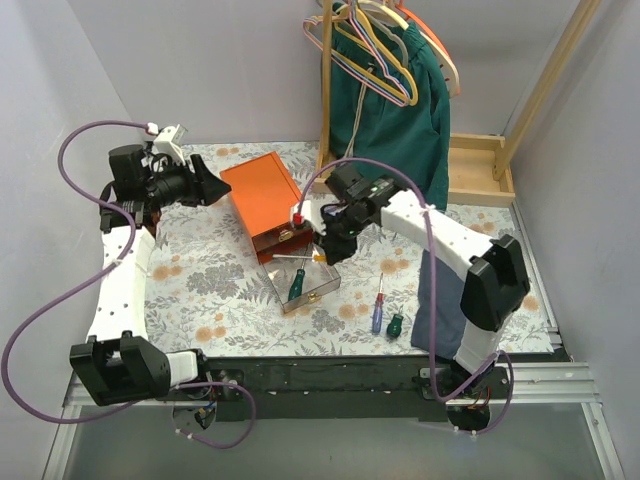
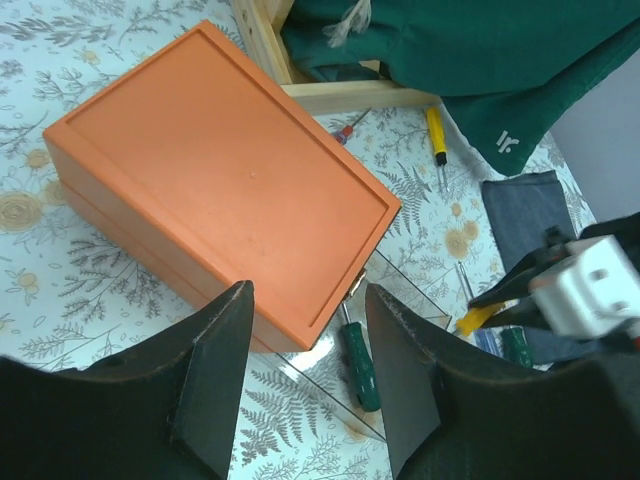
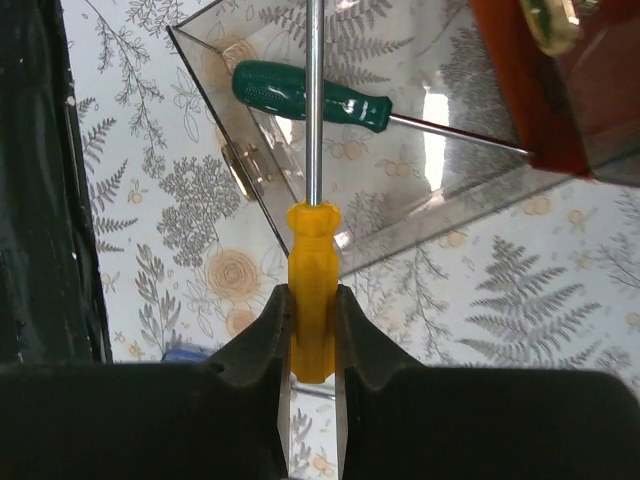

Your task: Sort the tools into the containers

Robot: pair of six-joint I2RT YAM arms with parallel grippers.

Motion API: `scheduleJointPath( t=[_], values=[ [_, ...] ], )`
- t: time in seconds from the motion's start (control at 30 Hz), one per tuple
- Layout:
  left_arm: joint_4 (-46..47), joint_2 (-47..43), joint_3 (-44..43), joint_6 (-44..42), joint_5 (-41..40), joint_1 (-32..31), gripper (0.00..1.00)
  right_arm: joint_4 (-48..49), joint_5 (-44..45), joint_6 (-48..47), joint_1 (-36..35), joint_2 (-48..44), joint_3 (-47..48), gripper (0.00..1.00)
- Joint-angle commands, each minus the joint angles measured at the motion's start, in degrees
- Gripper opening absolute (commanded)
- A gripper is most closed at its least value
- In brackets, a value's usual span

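Note:
The orange cabinet (image 1: 263, 197) (image 2: 220, 180) stands on the flowered mat. One clear drawer (image 1: 318, 290) (image 3: 440, 215) is pulled out toward the near side, with a green-handled screwdriver (image 1: 297, 284) (image 2: 360, 365) (image 3: 310, 95) lying in it. My right gripper (image 1: 330, 250) (image 3: 312, 295) is shut on a yellow-handled screwdriver (image 3: 312, 270) (image 2: 478, 318), whose shaft points over the open drawer. My left gripper (image 1: 205, 183) (image 2: 310, 300) is open and empty, above the cabinet's left side. A blue-handled screwdriver (image 1: 377, 312) and a green-handled one (image 1: 396, 325) lie on the mat to the right.
A wooden rack base (image 1: 480, 170) stands at the back right, with coloured hangers (image 1: 380, 50) and a green garment (image 1: 390, 110) above it. A denim cloth (image 1: 435, 300) lies at the right. Another yellow screwdriver (image 2: 436, 135) and a red one (image 2: 350, 127) lie by the rack base.

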State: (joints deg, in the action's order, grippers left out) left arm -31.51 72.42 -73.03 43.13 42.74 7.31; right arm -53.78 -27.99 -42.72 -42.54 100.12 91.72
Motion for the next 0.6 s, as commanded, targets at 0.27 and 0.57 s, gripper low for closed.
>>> scheduleJointPath(
  t=[0.27, 0.57],
  values=[
    [-0.75, -7.91, 3.69, 1.60, 0.85, 5.96, 0.49, 2.97, 11.37, 15.81, -6.32, 10.01, 5.14, 0.01],
    [-0.84, -9.49, 3.95, 3.09, 2.17, 8.42, 0.49, 5.70, 11.64, 23.20, -5.97, 11.32, 2.67, 0.01]
  ],
)
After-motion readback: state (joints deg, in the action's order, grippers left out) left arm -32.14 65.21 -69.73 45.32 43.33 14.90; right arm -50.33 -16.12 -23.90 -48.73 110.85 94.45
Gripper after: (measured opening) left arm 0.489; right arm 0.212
